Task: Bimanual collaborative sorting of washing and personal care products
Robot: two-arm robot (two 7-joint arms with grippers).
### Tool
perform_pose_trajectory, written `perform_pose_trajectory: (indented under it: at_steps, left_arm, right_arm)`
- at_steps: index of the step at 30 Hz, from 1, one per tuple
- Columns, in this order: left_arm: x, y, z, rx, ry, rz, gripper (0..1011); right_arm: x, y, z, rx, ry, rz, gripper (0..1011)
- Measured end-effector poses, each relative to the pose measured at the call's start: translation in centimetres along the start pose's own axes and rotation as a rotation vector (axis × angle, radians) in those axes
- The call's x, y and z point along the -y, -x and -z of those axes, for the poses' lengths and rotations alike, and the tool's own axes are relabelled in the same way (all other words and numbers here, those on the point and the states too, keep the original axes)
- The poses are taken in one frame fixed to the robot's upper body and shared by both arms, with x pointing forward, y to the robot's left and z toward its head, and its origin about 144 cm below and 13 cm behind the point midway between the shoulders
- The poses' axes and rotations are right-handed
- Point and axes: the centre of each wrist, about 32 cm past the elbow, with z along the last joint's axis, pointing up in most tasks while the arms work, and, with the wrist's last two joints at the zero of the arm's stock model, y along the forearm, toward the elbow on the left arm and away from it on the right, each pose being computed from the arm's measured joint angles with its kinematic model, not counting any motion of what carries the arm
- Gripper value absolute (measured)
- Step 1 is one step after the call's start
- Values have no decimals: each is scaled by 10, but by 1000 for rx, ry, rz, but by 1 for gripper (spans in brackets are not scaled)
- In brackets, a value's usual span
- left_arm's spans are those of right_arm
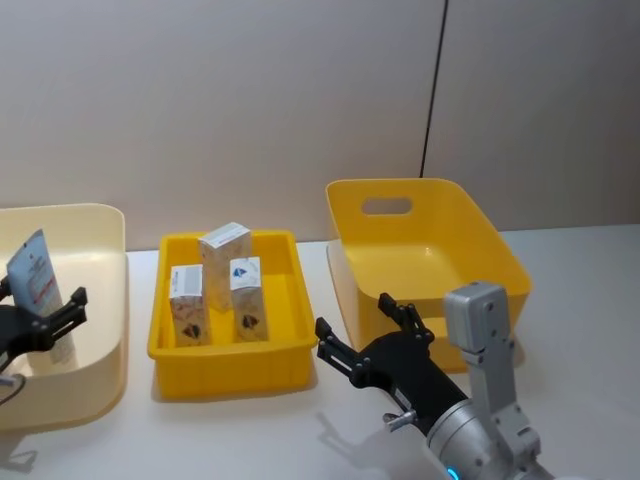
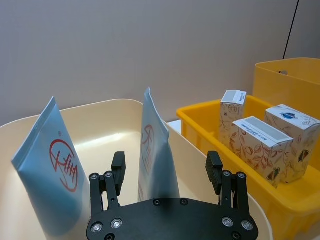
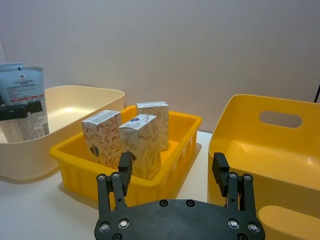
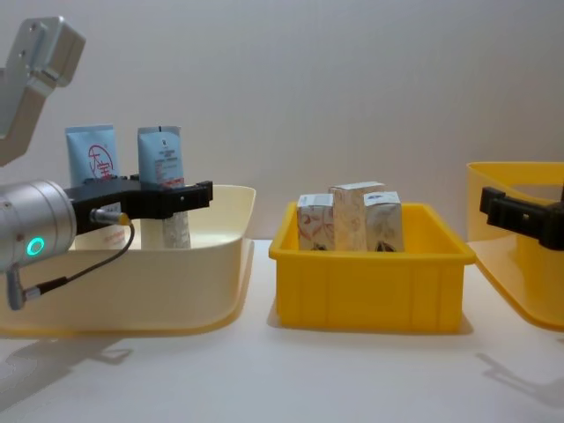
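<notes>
**A:** Biggest first. Is there any trouble on the white desk (image 1: 580,270) itself?

**B:** No. My worry starts at the wide cream plastic bin (image 4: 176,264) on the robot's left. The left gripper (image 2: 166,159) reaches in level above its near rim, so a low sideways swing could catch the rim and drag the whole bin.

**A:** And the deep yellow plastic bin with the handle slot (image 1: 440,240)?

**B:** The right gripper (image 3: 172,159) hovers spread and holding nothing, over the desk before the gap between that bin and the shallow yellow plastic tray (image 4: 370,282). I'd say a low reach forward could clip the tray's near wall and shove it.

**A:** What about the left one's grasp?

**B:** It's spread too, with a finger on either side of an upright pale blue squeeze tube (image 2: 152,135) inside the cream bin, apparently not touching it. The tube stands on end. Closing off-centre would likely tip it, perhaps into the second pale blue tube with the red round logo (image 2: 55,160) nearby.

**A:** Smallest?

**B:** The three small pale cartons with brown print (image 3: 102,137) stand packed together in the tray. Pulling one could topple its neighbours.
</notes>
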Motion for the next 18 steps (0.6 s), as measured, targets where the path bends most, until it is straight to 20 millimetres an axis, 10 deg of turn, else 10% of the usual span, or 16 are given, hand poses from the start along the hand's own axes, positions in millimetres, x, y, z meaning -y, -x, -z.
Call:
perform_pose_trajectory:
  at_steps: [18]
  left_arm:
    - [14, 0, -3, -2, 0, 13, 634]
  right_arm:
    - [0, 0, 0, 0, 0, 0, 1001]
